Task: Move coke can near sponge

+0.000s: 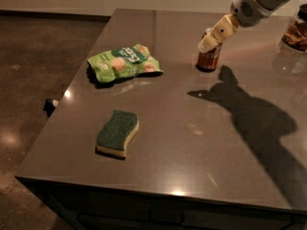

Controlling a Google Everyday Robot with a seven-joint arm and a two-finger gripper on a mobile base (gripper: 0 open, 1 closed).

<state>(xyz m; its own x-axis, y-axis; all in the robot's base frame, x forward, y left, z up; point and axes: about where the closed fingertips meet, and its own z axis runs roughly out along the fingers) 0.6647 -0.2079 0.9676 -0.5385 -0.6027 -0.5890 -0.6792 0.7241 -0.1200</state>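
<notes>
gripper at the coke can, grasp not yet made

i have the gripper point(211, 39) at the top of the coke can point(209, 60), far side of the desk point(192, 147), right of centre. the can stands upright, so coming at it from above and behind looks to me like the sensible line: it leaves the base planted and keeps the arm away from the green snack bag point(123, 63) lying to the can's left. from this view the gripper overlaps the can's upper part, and it is wide open, not yet holding the can.

the arm point(261, 1) enters from the upper right corner and slopes down and leftward, with the pale gripper as its lowest part, angled toward the can's rim. its shadow falls across the desk in front of the can.

the sponge point(117, 133) lies flat, green side up, near the front left of the desk, well apart from the can. the bag sits behind the sponge, to the left of the can, so i judge a path straight toward the near edge passes it cleanly. a glass jar point(293, 32) stands at the right edge, near the arm, and i'd mind it when lifting.
</notes>
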